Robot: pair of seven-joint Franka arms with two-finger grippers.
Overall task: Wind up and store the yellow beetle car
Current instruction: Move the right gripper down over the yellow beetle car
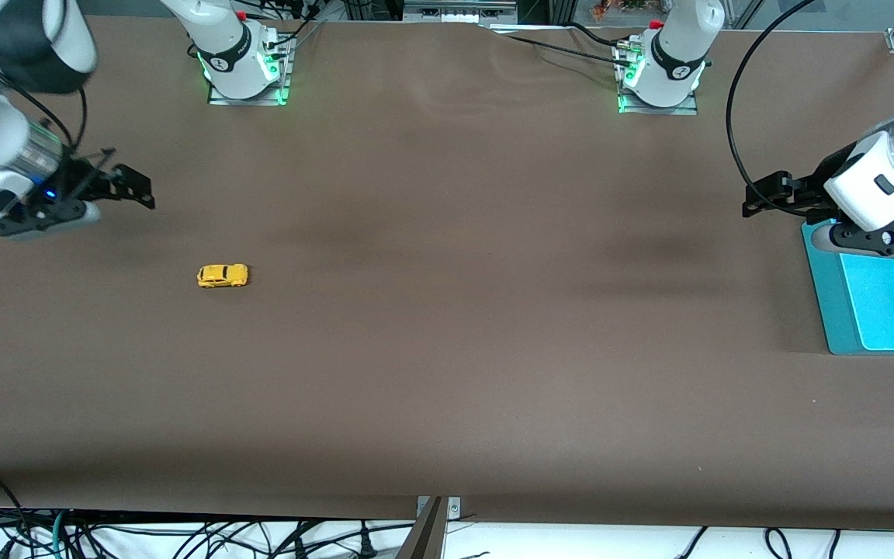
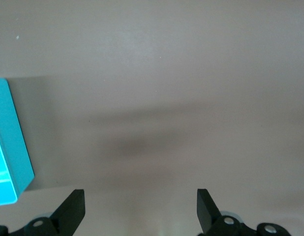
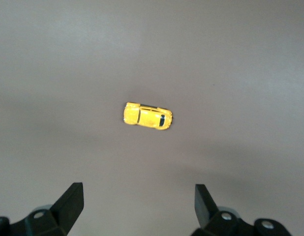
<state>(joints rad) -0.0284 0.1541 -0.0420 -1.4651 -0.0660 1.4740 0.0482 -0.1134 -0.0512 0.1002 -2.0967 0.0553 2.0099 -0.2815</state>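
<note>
Fingers on both arms stand spread wide with nothing between them: the right gripper (image 1: 130, 186) hangs over bare brown tabletop (image 1: 447, 310) at the right arm's end, and the left gripper (image 1: 765, 198) waits over the tabletop at the left arm's end, just beside the turquoise plastic bin (image 1: 874, 310) that sits there. The tiny bright yellow beetle-shaped toy car (image 1: 222, 276) rests on its wheels on the tabletop, near the right gripper and a little nearer the front camera than the spot beneath it, well apart from the bin. In the right wrist view the car (image 3: 147, 116) lies ahead of the open fingers (image 3: 73, 201), not yet between them, its long axis running roughly across the gap. The task looks barely begun; the likely first move is a descent onto the car. Its smallness is the main hazard: a slightly off-centre approach could let one finger nudge the rounded body so that it rolls away on its free wheels, or pinch the smooth roof and squirt it out. Winding means dragging it back with wheels pressed to the cloth-like surface, and too light a press may let it skid instead. A release at the wrong moment might send it running off the tabletop edge before it reaches the bin.
</note>
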